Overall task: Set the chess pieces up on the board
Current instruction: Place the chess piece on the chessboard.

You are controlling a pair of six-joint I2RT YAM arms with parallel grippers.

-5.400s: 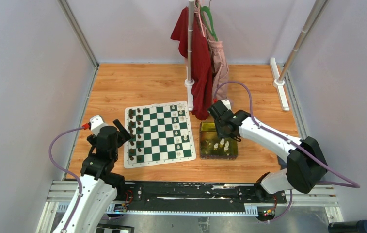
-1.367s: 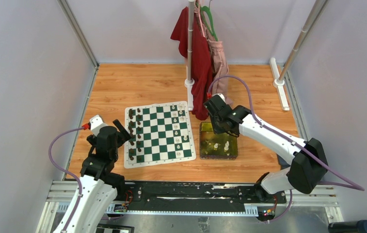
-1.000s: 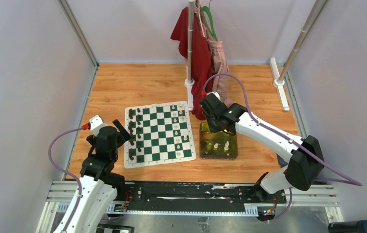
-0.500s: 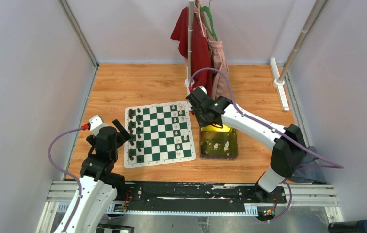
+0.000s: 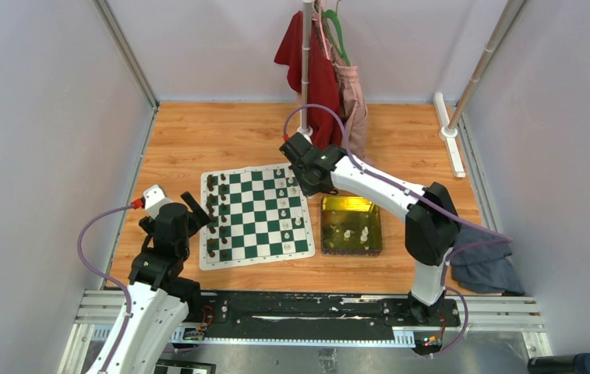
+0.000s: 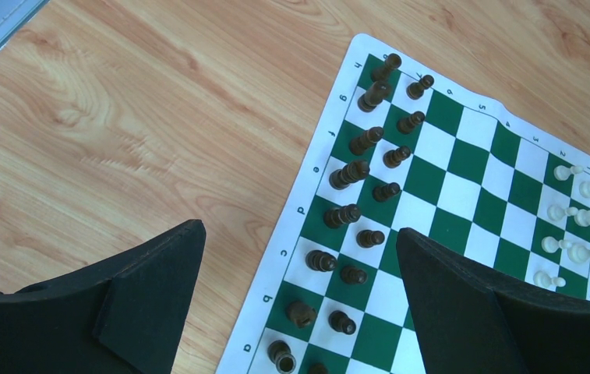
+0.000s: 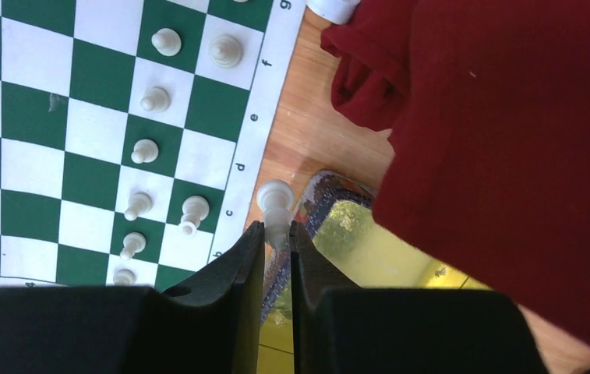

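The green and white board (image 5: 257,215) lies on the wooden table, also in the left wrist view (image 6: 463,179) and right wrist view (image 7: 42,109). Cream-white chess pieces (image 5: 286,204) stand in its two right columns; a few more lie in the yellow-green tray (image 5: 351,226). Dark brown chessmen (image 5: 214,214) fill the left columns. My right gripper (image 7: 277,228) is shut on a cream-white chess piece (image 7: 274,198), held above the board's right edge by the tray corner; it shows in the top view (image 5: 307,175). My left gripper (image 6: 299,257) is open and empty over the board's left edge.
A red cloth (image 5: 316,93) and a pink cloth (image 5: 352,101) hang from a pole (image 5: 305,78) just behind the right gripper; the red cloth fills the right of the right wrist view (image 7: 510,117). A grey cloth (image 5: 482,265) lies at the right.
My right gripper rose out of the tray with a cream-white piece and swung left to the board's right edge. The left arm has not moved.
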